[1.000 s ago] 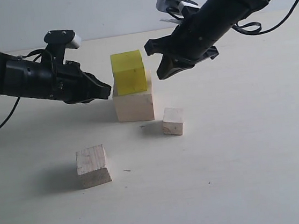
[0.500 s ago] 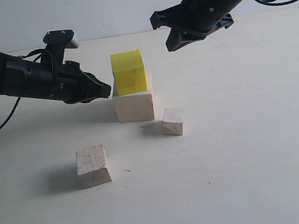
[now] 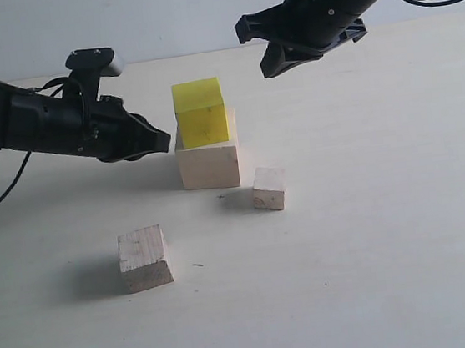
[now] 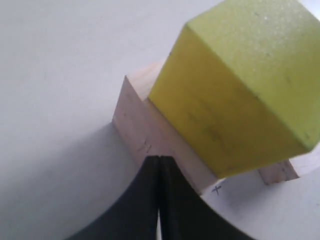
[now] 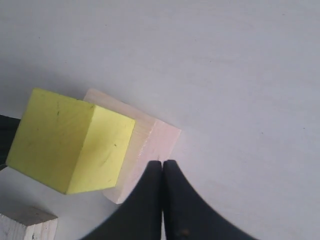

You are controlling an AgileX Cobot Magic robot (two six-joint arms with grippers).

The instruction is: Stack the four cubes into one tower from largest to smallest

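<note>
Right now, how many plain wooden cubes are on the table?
3: the large one under the yellow cube, the small one beside it, the medium one alone in front.

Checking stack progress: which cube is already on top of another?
The yellow cube, resting on the large wooden cube. The medium wooden cube and the small wooden cube sit singly on the table.

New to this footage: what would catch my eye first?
A bright yellow cube sits on the large wooden cube at centre. The shut left claw points at them; the shut right claw hangs above, rightward. The medium wooden cube and small wooden cube lie loose in front.
</note>
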